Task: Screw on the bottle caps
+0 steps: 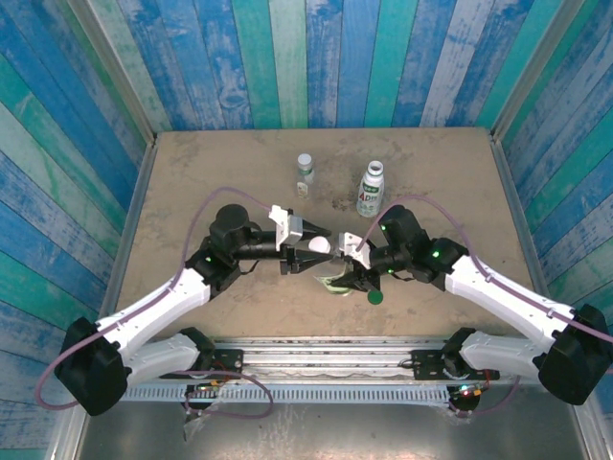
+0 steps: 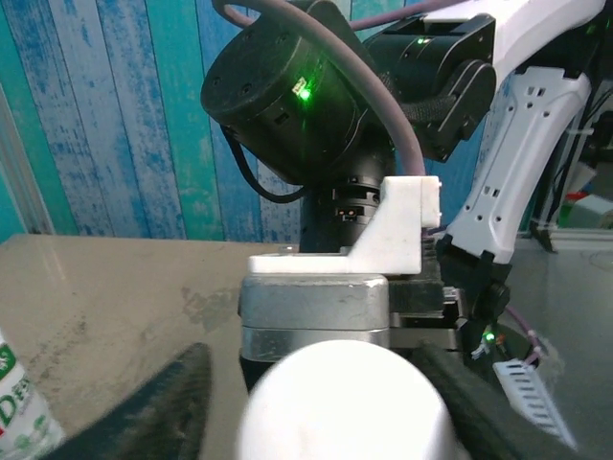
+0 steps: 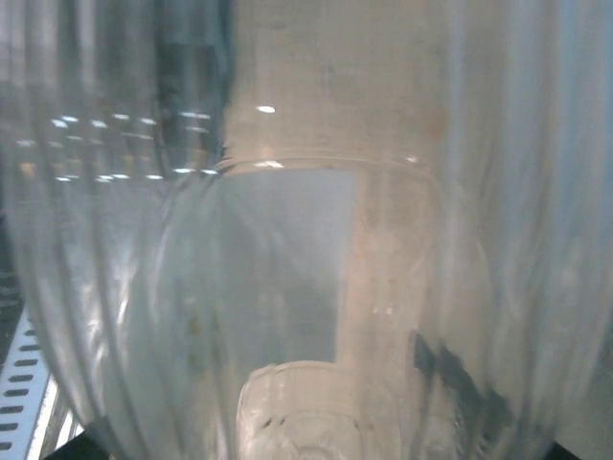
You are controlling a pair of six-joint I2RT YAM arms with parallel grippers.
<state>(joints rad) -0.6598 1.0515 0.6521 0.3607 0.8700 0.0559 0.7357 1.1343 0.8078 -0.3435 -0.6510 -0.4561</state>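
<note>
Left tool [image 1: 326, 247] is open around a white cap [image 2: 345, 402], held off the counter [image 1: 192, 192] at centre. Right tool [image 1: 351, 272] faces it nose to nose and grips the clear bottle [image 3: 306, 287], whose ribbed wall sits right against the right wrist camera. Cap and bottle are close together; can't tell if they touch. Green cap [image 1: 375, 297] lies on the counter just beside the right tool, near edge. Tiny bottle [image 1: 305, 171] and white-wrapped bottle [image 1: 372, 192] stand upright at the far side, apart from each other.
</note>
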